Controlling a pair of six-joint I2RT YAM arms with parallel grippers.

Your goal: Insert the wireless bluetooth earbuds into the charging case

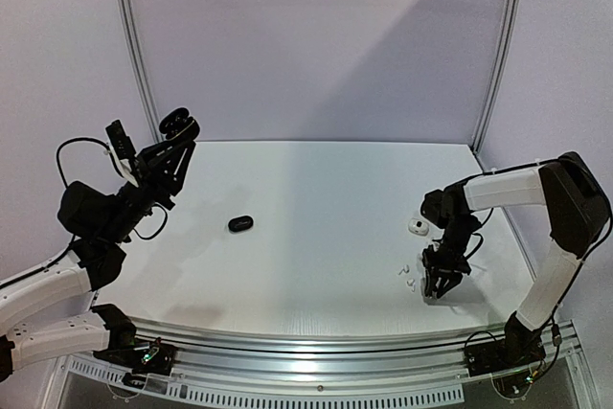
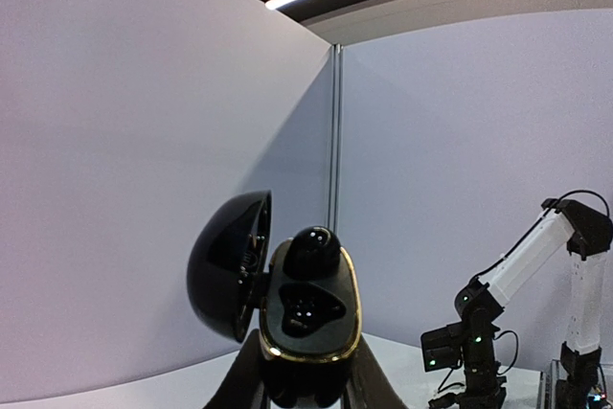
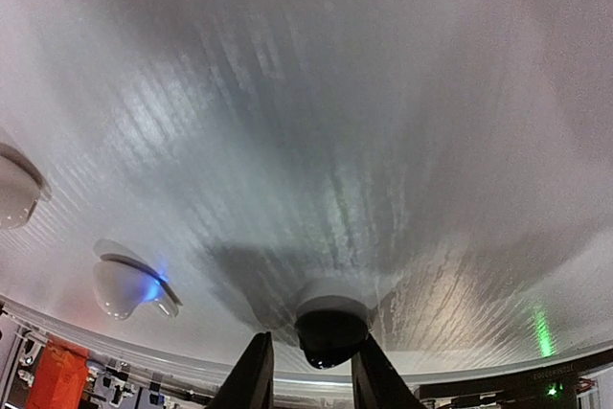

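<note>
1. The case (image 2: 311,311) is held open and raised clear of the table (image 1: 316,189) by the left gripper (image 2: 308,371). Its cavities are turned outward, probably so that an earbud can be fed in. One black earbud (image 2: 313,254) is seated in it.
2. The left jaws are clamped on the case's base.
3. The right gripper (image 3: 311,352) is placed low on the table over a loose earbud (image 3: 330,332), near two white earbuds (image 3: 124,284).
4. The right jaws are set narrowly around the loose earbud; whether it is pinched cannot be told.
</note>
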